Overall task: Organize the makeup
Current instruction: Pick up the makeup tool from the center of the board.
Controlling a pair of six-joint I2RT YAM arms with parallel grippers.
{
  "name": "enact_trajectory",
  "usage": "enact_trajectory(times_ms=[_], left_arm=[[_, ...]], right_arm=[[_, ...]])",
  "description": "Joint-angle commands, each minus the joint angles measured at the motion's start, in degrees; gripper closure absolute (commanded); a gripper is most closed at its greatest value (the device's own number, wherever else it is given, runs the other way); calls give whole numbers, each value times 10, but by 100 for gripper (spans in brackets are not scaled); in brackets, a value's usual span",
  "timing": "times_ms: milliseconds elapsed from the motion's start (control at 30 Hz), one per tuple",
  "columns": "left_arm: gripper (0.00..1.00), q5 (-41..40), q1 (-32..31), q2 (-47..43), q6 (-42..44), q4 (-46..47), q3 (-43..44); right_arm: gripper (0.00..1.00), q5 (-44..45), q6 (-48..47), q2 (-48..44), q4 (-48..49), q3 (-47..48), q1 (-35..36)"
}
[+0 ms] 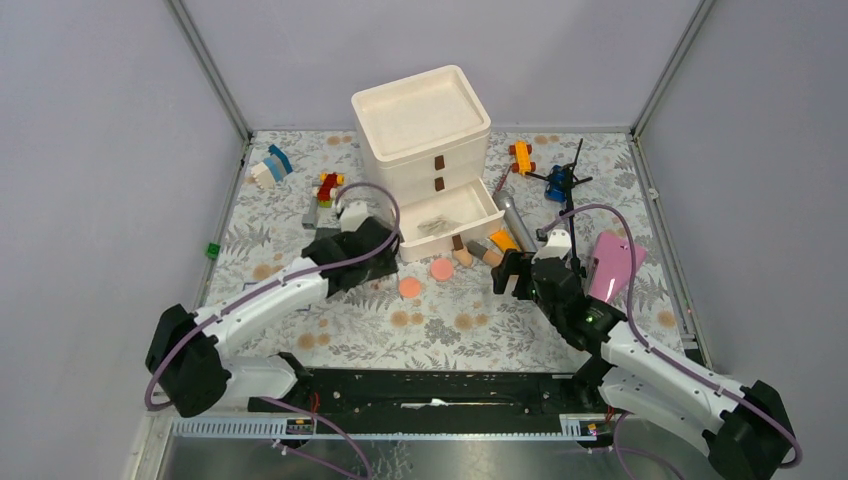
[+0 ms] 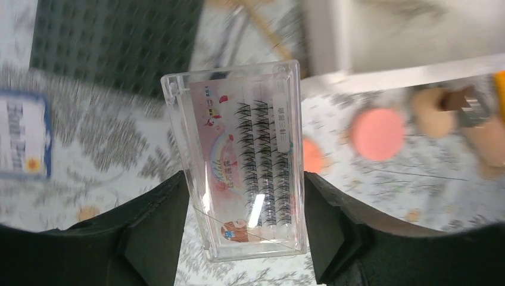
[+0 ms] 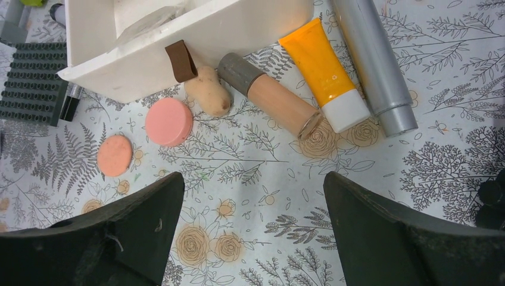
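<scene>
Pinches a clear lash case (image 2: 244,161) in the left gripper (image 2: 244,179), one black finger (image 2: 155,226) pressed against each long side. Holds the case off the floral table (image 2: 89,137), long axis running away from the wrist, rows of black lashes on a pink printed card inside. Hangs just in front of the open bottom drawer (image 1: 450,238) of the white drawer unit (image 1: 420,130), toward its left corner. Inside the drawer, something pale and clear, too blurred to name.

Hovers with the right gripper (image 3: 253,190) spread wide and empty over the table, on the near side of a row of makeup. From the left of the right wrist view, all lying on the table: a flat orange disc (image 3: 114,155); a thicker pink disc (image 3: 169,121) just beside it; a beige sponge (image 3: 208,89) partly covered by the drawer's brown pull (image 3: 180,59); a beige tube (image 3: 271,95) with a grey cap, cap end just beside the sponge; an orange tube (image 3: 321,68) with a white cap, near the beige tube's foot; a silver tube (image 3: 372,59) alongside the orange one, almost touching. Cannot tell whether those two touch.

Left of the drawer, a dark studded baseplate (image 3: 33,80). Right of the right arm, a pink pouch (image 1: 610,262). Farther back, an orange car (image 1: 521,155) beside the unit and coloured bricks (image 1: 272,165) well to the left
</scene>
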Motion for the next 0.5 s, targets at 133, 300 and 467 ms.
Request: enact_trajectory(times_ms=[133,300,467], left_arm=[[87,15,-5,96,328,123,173],[100,45,-5,182,463,164,282],[100,109,-5,265,600,177,371]], right_arm=[[6,18,-14,-38,-25,14,4],[5,19,-39,-70,-71,38,3],[5,33,-58,-108,-113,55,3]])
